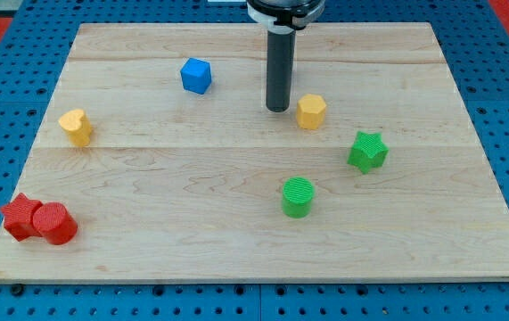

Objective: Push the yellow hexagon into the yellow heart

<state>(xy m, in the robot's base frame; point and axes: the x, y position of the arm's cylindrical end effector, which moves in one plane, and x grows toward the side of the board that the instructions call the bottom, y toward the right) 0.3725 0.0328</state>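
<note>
The yellow hexagon (pixel 311 111) lies right of the board's centre, in the upper half. The yellow heart (pixel 77 127) lies far off at the view's left. My tip (pixel 278 108) rests on the board just left of the yellow hexagon, with a small gap between them. The dark rod rises straight up from the tip to the view's top edge.
A blue cube (pixel 196 75) lies at upper left of centre. A green star (pixel 367 151) and a green cylinder (pixel 298 197) lie to the right and below centre. A red star (pixel 20 217) and a red cylinder (pixel 55 224) touch at the bottom left. The wooden board (pixel 236 259) sits on a blue pegboard.
</note>
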